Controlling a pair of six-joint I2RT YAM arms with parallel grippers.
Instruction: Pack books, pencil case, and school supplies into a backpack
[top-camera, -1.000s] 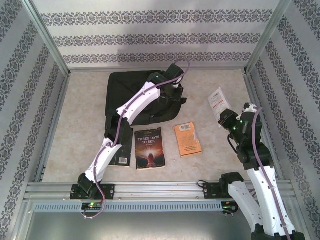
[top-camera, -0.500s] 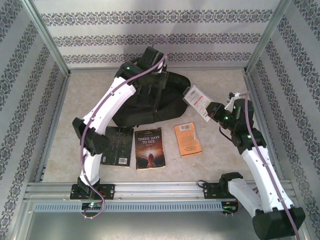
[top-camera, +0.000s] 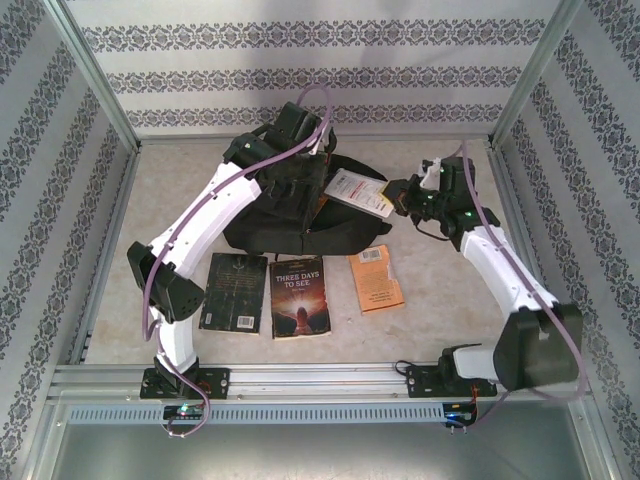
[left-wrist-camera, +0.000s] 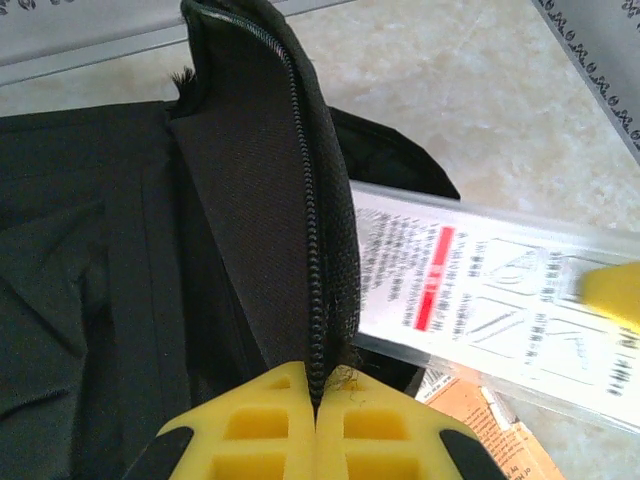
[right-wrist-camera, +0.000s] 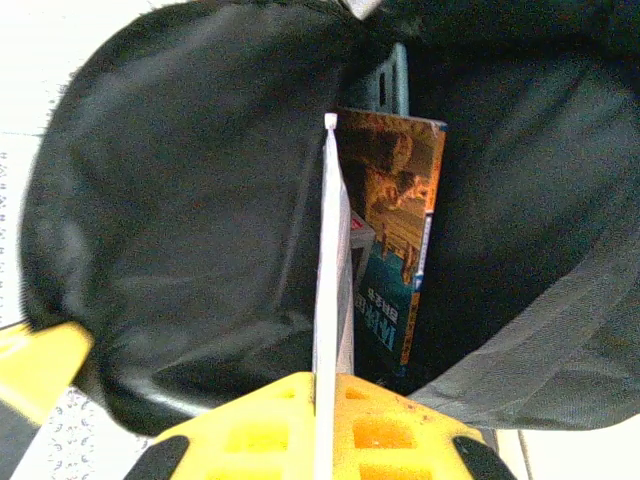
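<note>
Top view: the left fingers (top-camera: 300, 168) are pinching the backpack (top-camera: 262, 225) rim at the tabletop's (top-camera: 450, 290) far side. The right fingers (top-camera: 392, 197) are gripping a white packet (top-camera: 358, 190), its long axis running crosswise, pointing left.
Left wrist: the closed fingers are clamping the zipper edge (left-wrist-camera: 312, 250).
Right wrist: the packet is standing edge-on, pointing into the backpack beside an illustrated book (right-wrist-camera: 405, 220).

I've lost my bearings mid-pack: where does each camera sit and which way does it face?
Top external: above and behind the robot, looking down; both arms, backpack, three books.
Left wrist: on the left gripper, looking along the backpack's zipper edge its shut fingers pinch.
Right wrist: on the right gripper, looking into the open backpack, illustrated book inside.
Shared: all show the white packet the right gripper holds.
</note>
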